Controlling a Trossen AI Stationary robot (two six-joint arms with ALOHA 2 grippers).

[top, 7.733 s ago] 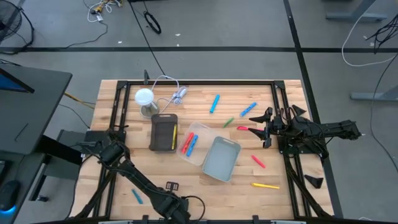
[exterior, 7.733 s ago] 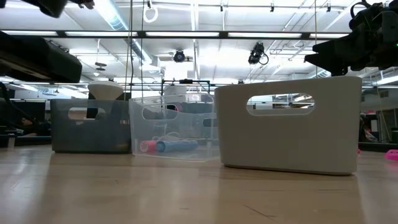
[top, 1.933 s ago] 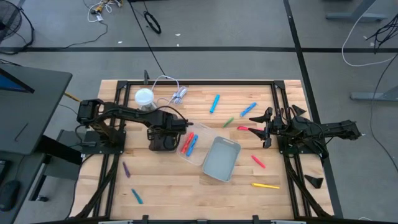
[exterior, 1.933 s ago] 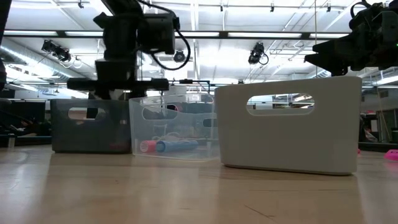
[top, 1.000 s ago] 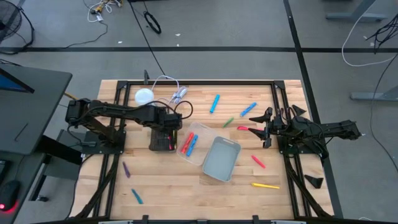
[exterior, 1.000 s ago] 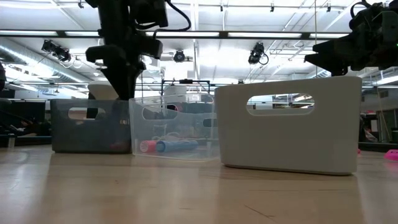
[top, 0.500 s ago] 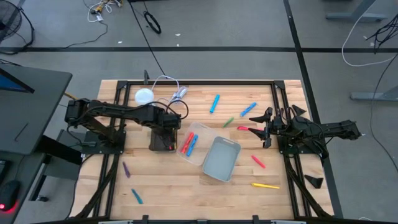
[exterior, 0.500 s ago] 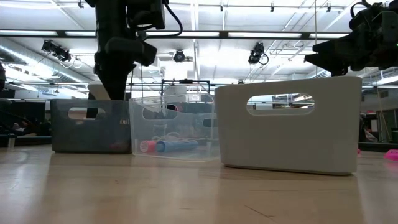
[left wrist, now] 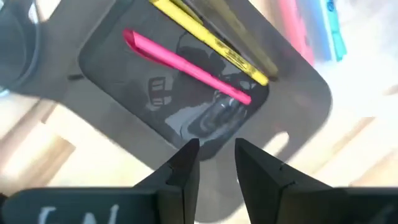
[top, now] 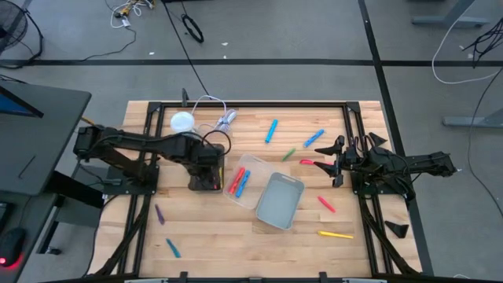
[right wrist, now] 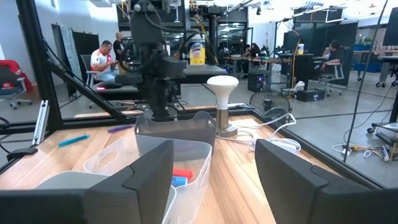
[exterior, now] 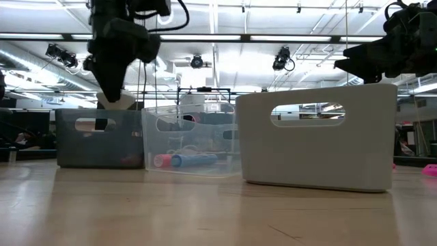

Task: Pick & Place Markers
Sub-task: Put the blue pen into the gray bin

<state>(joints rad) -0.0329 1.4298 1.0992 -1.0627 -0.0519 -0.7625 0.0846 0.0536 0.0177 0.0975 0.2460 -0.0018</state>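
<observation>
My left gripper [top: 209, 163] hangs open and empty over the dark bin [top: 206, 179], fingers pointing down. Its wrist view looks into that bin [left wrist: 124, 99], where a pink marker [left wrist: 186, 65] and a yellow marker [left wrist: 214, 40] lie on the floor. The clear bin [top: 250, 167] holds red and blue markers [top: 238, 182]. Loose markers lie on the table: blue [top: 271, 130], blue [top: 313, 138], green [top: 289, 154], red [top: 306, 162], red [top: 326, 204], yellow [top: 335, 234], purple [top: 159, 214], teal [top: 172, 248]. My right gripper [top: 338, 161] waits open at the right side, above the table.
A pale grey bin [top: 279, 200] stands beside the clear bin. The white round-topped lamp [top: 182, 123] and a white cable bundle [top: 224, 119] sit at the far left. Black frame rails [top: 145, 196] run along both sides. Bare wood lies along the near edge [top: 244, 251].
My left gripper has moved from near the table's near edge to over the dark bin, and has risen. The right arm and the loose markers have kept still, and a pink marker has come into the dark bin.
</observation>
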